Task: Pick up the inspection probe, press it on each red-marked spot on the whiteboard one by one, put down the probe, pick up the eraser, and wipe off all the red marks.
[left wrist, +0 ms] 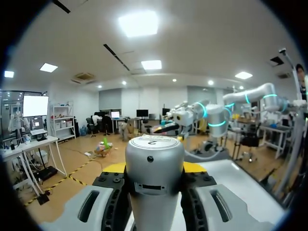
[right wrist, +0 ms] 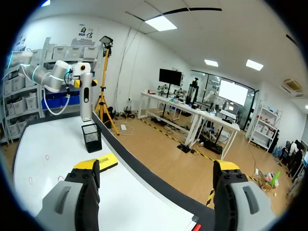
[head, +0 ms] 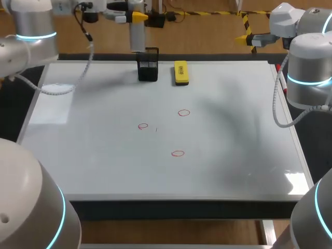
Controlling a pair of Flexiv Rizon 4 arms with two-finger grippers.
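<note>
**Desk:** Which step are you on?

**Me:** The first one, picking up. My left hand point(left wrist: 154, 168) is clenched on the grey cylindrical inspection probe point(left wrist: 154, 154), with a yellow tip against each side, and the probe stands upright. It hangs over the black wire-mesh holder point(head: 148, 66) at the far edge of the flat white whiteboard point(head: 104, 161). Its lower end sits about level with the holder's rim. I cannot tell whether it is fully clear of it.

**Desk:** And your other arm?

**Me:** My right hand point(right wrist: 156, 166) is off the far right corner, fingers spread wide with nothing between them. The yellow block eraser point(head: 180, 72) lies just right of the holder.

**Desk:** What about the marks?

**Me:** There are three small ones, all unwiped. The left red ring point(head: 143, 126) is near the middle, the right red ring point(head: 183, 112) is a little farther off, and the near red ring point(head: 178, 153) is closest to me. I judge the pressing has not begun.

**Desk:** What does the next move need?

**Me:** I would lift straight up so the probe surely clears the mesh. Dragging it sideways could tip the holder. Then I would bring it nearer to the left ring, keep it vertical, and set it down squarely inside the ring.
</note>
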